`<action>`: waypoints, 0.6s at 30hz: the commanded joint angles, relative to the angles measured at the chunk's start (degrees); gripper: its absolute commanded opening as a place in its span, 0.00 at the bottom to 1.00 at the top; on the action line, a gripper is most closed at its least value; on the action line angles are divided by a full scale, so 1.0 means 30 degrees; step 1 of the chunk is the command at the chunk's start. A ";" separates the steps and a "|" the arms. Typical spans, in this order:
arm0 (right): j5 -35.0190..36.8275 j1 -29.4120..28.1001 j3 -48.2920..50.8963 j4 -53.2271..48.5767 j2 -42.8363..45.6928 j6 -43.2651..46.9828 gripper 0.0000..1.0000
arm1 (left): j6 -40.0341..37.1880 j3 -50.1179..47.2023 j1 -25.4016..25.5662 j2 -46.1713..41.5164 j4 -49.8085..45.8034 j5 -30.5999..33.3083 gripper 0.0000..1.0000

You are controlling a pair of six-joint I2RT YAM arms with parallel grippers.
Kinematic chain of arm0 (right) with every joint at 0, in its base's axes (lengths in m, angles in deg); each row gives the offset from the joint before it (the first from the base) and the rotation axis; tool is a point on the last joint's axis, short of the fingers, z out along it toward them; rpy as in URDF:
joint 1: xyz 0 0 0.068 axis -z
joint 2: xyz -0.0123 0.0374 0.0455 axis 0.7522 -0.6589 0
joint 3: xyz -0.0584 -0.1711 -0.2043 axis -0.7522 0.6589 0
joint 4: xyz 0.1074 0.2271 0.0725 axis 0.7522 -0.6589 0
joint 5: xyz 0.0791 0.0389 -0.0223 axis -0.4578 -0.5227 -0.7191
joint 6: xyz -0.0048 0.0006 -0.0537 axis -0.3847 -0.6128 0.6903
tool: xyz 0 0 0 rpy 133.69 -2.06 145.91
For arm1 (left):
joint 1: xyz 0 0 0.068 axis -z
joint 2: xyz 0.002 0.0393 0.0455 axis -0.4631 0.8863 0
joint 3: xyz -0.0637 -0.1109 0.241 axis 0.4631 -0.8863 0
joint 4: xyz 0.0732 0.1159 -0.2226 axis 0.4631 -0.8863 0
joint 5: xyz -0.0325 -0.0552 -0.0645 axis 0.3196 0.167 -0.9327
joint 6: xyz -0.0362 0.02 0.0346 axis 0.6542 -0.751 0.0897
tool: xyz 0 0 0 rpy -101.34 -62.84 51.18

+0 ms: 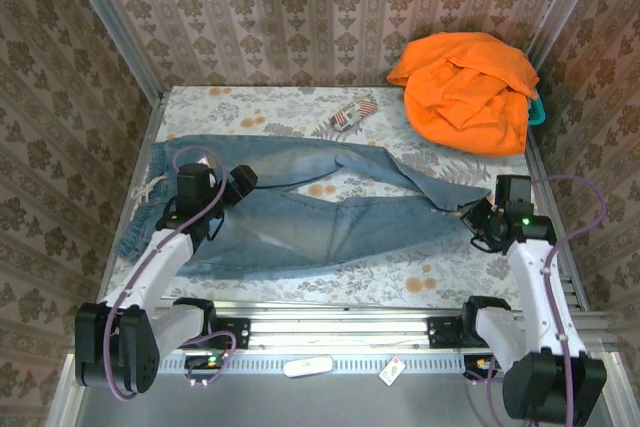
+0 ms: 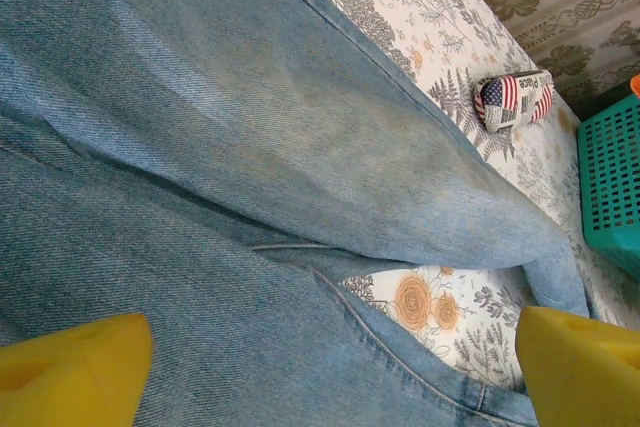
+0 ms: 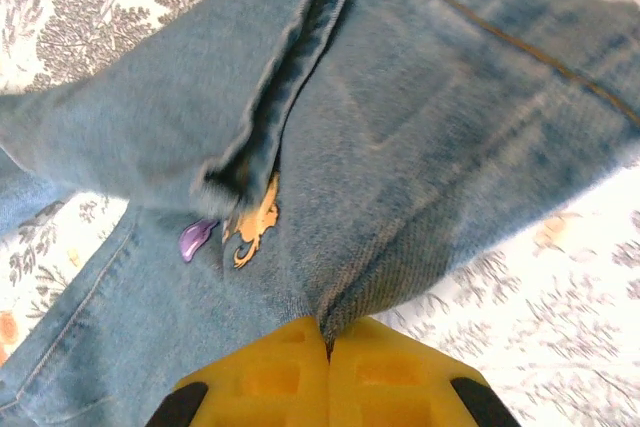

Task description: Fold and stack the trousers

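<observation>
The trousers [image 1: 300,207] are light blue faded jeans lying flat across the floral table, waistband at the left and legs running to the right. My left gripper [image 1: 232,187] hovers over their upper part. Its yellow fingers [image 2: 70,367] stand wide apart above the denim [image 2: 250,147] where the two legs part, with nothing between them, so it is open. My right gripper [image 1: 478,219] is at the leg ends on the right. In the right wrist view the gripper [image 3: 328,347] is shut on a pinched fold of denim [image 3: 400,177] near the hem.
A bright orange garment [image 1: 465,87] is heaped on a teal basket [image 1: 537,112] at the back right; the basket's mesh wall [image 2: 610,187] stands close to the leg ends. A small flag-printed pouch [image 1: 350,115] lies behind the jeans. Patterned walls enclose three sides of the table.
</observation>
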 commanded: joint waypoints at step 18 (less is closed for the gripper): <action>-0.1934 -0.2817 0.0040 -0.2620 0.5292 -0.2593 0.35 | -0.0656 0.0342 0.0636 -0.3750 -0.3666 0.0894 0.94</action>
